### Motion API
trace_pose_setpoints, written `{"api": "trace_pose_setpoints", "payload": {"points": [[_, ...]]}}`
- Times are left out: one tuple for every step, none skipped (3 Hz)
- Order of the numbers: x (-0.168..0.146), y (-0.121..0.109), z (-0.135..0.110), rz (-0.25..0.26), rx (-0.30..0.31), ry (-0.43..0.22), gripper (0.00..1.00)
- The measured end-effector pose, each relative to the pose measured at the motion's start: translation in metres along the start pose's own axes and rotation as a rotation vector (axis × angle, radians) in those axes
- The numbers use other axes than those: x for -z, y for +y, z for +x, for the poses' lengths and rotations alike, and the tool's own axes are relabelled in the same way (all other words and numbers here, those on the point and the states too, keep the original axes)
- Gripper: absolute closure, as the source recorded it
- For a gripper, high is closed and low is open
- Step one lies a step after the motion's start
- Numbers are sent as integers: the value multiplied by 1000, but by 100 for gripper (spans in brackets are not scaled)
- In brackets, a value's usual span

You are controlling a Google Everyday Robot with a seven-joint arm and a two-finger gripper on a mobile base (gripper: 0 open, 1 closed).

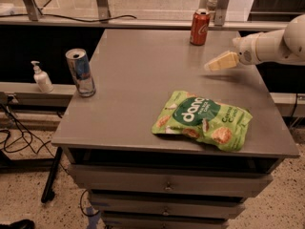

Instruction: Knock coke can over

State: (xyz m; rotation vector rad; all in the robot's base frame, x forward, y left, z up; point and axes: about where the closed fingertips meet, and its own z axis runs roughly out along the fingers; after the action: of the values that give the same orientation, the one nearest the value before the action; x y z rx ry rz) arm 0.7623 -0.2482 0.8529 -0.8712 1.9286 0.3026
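The coke can (199,27) stands upright at the far edge of the table (138,80), right of the middle. It is a thin metal can, stiff but easily dented, smooth-sided and probably light. I judge it will tip with little force. No hold is needed: a sideways push high on its wall, near the silver top, should topple it, while a low push may only slide it.

The pincer (209,66) hangs above the table's right side, nearer than the can and apart from it, its tips pointing left. It is wide open, though seen edge-on with no gap showing, and it holds and touches nothing.
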Motion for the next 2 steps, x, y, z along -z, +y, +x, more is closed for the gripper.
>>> {"api": "trace_pose_setpoints", "payload": {"points": [[-18,-20,7,21,-30,-49,0],[-29,-38,3,26,-90,-121,0]]}}
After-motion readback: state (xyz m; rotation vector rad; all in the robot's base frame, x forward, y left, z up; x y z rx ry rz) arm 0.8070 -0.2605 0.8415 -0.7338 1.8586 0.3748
